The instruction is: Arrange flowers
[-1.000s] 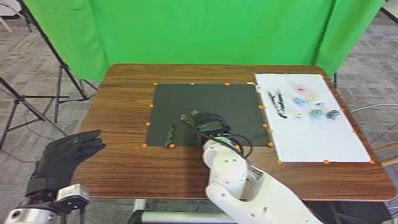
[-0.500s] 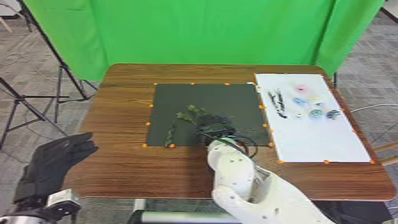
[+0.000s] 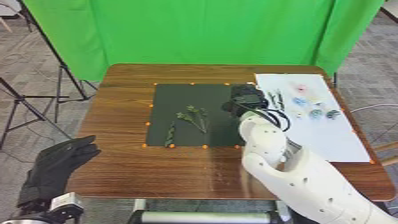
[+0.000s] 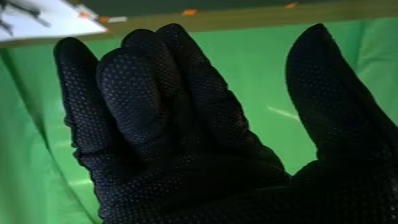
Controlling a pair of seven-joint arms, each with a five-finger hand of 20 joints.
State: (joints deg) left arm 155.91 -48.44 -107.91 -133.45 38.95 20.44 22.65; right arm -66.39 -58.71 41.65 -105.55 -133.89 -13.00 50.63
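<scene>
The right robot hand (image 3: 246,101) hovers above the right-hand side of a dark mat (image 3: 182,95), near the neighbouring white sheet (image 3: 315,145), at a brown wooden bench (image 3: 115,170) where flowers and greenery lie spread for arranging. Its fingers are extended and its thumb stands well apart from them, the grasp wide, as the right wrist view shows. At far left, the left robot hand (image 3: 67,155) is poised by the near left part of the bench, its fingers bent and held together, the thumb close to them.

On the dark mat, a pair of leafy sprigs (image 3: 188,118) lies left of the right robot hand, their leafy heads toward the far side and their lower ends close together. A slender green stem (image 3: 170,136) rests to the left of the pair, near the mat's left edge and running toward its near edge.

On the white sheet, dark stems (image 3: 278,100) lie close to the left edge, just beside the right robot hand. Right of them are a pink bloom (image 3: 301,88), a light-blue bloom (image 3: 299,101), a small pale bloom (image 3: 298,115) and, nearest the sheet's right edge, a dark bluish-green bloom (image 3: 333,114). Orange markers (image 3: 205,146) dot the borders of both mat and sheet, with a green backdrop (image 3: 213,35) hanging beyond the bench
</scene>
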